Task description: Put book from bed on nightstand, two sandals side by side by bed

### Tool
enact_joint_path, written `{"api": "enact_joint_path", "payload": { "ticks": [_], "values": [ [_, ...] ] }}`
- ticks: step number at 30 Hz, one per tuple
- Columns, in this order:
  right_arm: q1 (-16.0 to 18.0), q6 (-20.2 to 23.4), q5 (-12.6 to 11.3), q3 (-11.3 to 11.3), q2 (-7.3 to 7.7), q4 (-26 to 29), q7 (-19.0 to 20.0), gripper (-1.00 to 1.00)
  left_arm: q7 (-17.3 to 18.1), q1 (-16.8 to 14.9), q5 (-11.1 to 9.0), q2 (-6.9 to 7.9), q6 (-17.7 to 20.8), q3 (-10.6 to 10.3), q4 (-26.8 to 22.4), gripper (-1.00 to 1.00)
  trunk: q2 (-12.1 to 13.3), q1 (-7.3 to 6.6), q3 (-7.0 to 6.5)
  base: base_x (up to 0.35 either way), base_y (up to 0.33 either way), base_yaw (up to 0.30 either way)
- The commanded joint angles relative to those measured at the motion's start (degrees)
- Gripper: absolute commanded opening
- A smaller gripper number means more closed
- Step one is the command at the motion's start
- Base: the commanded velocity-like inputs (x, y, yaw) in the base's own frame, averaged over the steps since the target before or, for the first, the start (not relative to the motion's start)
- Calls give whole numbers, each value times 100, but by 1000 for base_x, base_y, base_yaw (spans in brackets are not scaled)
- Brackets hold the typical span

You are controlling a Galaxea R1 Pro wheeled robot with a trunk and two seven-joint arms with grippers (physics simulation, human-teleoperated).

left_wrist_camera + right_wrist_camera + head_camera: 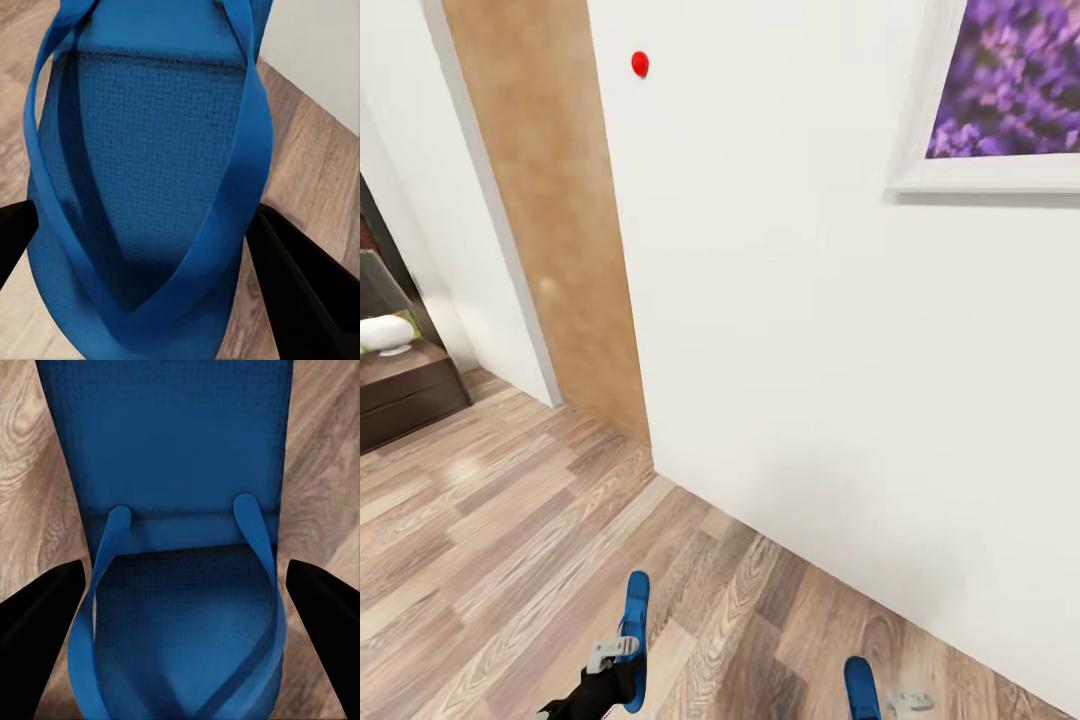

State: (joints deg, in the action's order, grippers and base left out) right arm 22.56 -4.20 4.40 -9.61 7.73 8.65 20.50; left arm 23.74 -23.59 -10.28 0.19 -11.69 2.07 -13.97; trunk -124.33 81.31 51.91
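I hold one bright blue sandal in each gripper, low over the wood-plank floor. In the head view the left sandal (635, 625) stands on edge in my left gripper (612, 655), and the right sandal (861, 688) sits beside my right gripper (905, 700) at the picture's lower edge. The left wrist view has the sandal (150, 172) and its strap between the black fingers (304, 296). In the right wrist view the other sandal (165, 457) lies between the fingers (37, 619). A dark brown nightstand (405, 390) stands far left. The book and the bed are out of view.
A white wall (830, 330) runs close ahead and to the right, with a framed purple picture (1010, 90) and a small red dot (640, 63). A light wooden door (550, 210) is at the left. A white object (385, 332) rests on the nightstand.
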Motion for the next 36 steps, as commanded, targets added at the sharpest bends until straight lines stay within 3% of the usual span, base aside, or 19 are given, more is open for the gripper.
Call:
{"api": "enact_joint_path", "payload": {
  "ticks": [1, 23, 30, 36],
  "values": [
    [3, -19, 43, -50, 0, -4, 33, -100, 43, -7, -35, -1, 0, 22, 9, -100, -2, 2, 5, 332, 0, 138],
    [3, -19, 52, -44, 0, -4, 33, -100, 44, -6, -35, -1, 0, 25, 9, -100, -2, 2, 5, 332, 0, 14],
    [3, -19, 50, -48, 0, -4, 29, -100, 49, -6, -35, -1, -4, 22, 9, -100, -2, 2, 5, 313, 0, 220],
    [3, -19, 51, -49, 0, -4, 26, -100, 52, -6, -35, -1, -9, 22, 9, -100, -2, 2, 5, 61, 0, 288]
  ]
}}
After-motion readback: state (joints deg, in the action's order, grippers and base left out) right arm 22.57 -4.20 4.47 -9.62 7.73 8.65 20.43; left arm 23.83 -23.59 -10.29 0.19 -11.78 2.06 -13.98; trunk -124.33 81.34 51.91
